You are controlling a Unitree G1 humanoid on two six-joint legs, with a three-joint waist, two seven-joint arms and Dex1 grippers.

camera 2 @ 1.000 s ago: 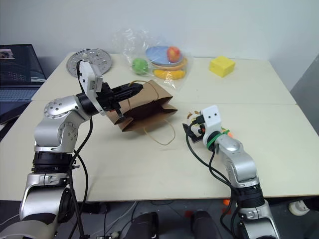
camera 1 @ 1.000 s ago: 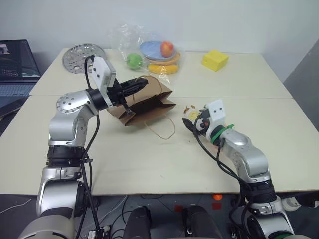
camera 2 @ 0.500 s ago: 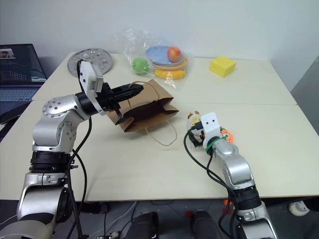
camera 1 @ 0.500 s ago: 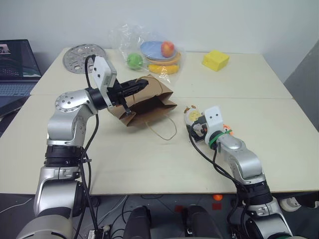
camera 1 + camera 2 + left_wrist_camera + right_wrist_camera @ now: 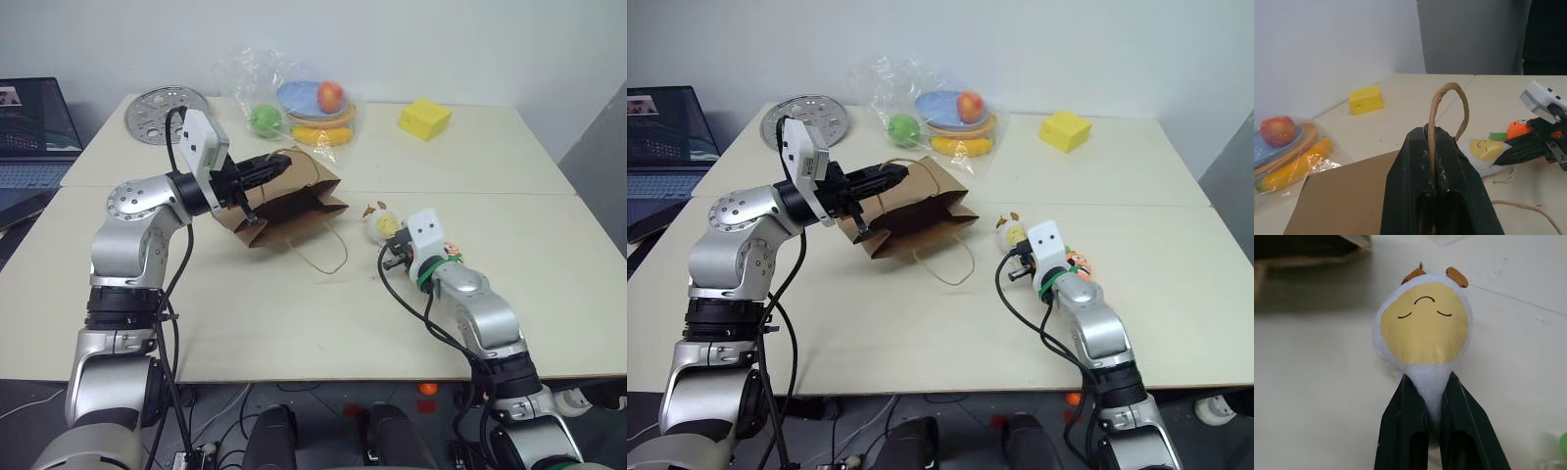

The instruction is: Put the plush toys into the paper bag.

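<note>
Fingers of the right end effector [image 5: 1434, 399] pinch the white-and-yellow toy [image 5: 1423, 325] on the counter [image 5: 294, 304], while the left end effector [image 5: 1436, 161] clamps the bag [image 5: 289, 201] handle [image 5: 1448, 110].

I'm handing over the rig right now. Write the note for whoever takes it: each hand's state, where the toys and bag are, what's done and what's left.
Left hand: shut on the paper bag's handle, holding that side lifted; the bag rests on the table with its mouth toward the right arm.
Right hand: shut on the white-and-yellow plush, which lies on the table right of the bag.
Carrot plush: on the table beside the right wrist.
Done: bag held, first toy gripped.
Left: put both toys in the bag.
</note>
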